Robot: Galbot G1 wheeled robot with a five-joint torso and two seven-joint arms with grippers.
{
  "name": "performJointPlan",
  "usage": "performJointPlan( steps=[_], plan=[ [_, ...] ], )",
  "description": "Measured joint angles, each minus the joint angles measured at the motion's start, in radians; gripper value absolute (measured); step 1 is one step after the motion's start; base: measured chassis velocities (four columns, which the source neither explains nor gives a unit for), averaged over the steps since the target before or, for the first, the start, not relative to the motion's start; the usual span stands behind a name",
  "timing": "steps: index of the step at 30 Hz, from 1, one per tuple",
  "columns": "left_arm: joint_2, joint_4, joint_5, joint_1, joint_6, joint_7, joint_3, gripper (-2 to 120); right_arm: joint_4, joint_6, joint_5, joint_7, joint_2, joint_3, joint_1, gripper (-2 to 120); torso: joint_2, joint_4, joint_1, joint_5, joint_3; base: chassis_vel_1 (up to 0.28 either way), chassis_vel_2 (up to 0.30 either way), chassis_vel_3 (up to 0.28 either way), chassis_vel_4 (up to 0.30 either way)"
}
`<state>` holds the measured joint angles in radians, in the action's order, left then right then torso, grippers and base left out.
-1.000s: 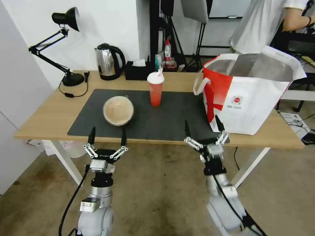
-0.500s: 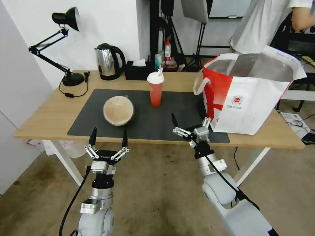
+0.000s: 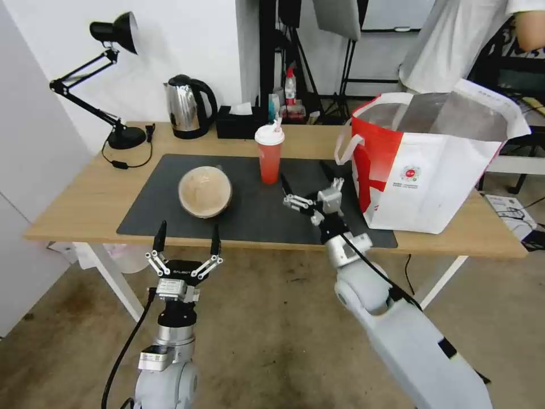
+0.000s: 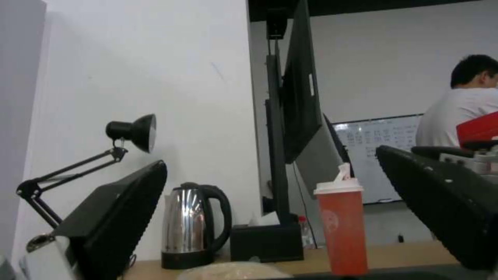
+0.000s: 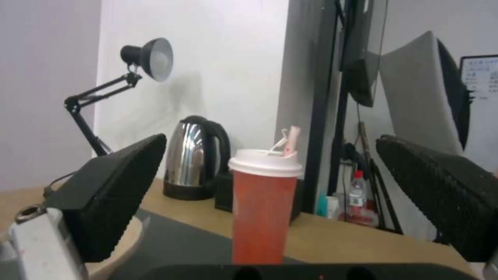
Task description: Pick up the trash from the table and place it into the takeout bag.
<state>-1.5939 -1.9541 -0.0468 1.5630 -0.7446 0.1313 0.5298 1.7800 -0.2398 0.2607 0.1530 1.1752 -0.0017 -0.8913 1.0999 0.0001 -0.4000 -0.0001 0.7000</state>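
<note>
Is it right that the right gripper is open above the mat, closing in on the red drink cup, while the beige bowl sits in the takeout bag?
Not quite. The beige bowl is not in the takeout bag; the head view shows it on the dark mat, to the robot's left of the red drink cup. The rest holds: the right gripper is open above the mat, near the cup.

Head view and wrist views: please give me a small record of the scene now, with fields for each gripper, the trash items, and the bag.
right gripper: jaws open, over the dark mat, aimed at the cup, not touching it
left gripper: jaws open, parked before the table's near edge
red drink cup: upright on the mat, lid and straw on
beige bowl: on the mat, on the robot's left of the cup
takeout bag: standing open at the table's right end
kettle: at the back
</note>
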Motion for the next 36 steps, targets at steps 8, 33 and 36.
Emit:
performJointPlan(
  steps=[8,33,36],
  plan=[
    [0.000,0.006,-0.002,-0.004,-0.001,0.000,0.003,100,-0.065,0.008,0.019,0.001,0.013,-0.049,0.063,100,0.000,-0.0001,0.000,0.0001,0.000,0.000,0.000,0.000,0.000],
    [0.000,0.032,-0.005,-0.027,-0.001,-0.001,-0.002,100,-0.246,0.014,0.042,0.000,0.069,-0.121,0.205,100,0.000,-0.0001,0.000,0.0001,0.000,0.000,0.000,0.000,0.000],
    [0.000,0.034,-0.005,-0.027,-0.001,-0.001,-0.002,100,-0.262,0.013,0.042,-0.001,0.073,-0.126,0.214,100,0.000,-0.0001,0.000,0.0001,0.000,0.000,0.000,0.000,0.000]
  ],
)
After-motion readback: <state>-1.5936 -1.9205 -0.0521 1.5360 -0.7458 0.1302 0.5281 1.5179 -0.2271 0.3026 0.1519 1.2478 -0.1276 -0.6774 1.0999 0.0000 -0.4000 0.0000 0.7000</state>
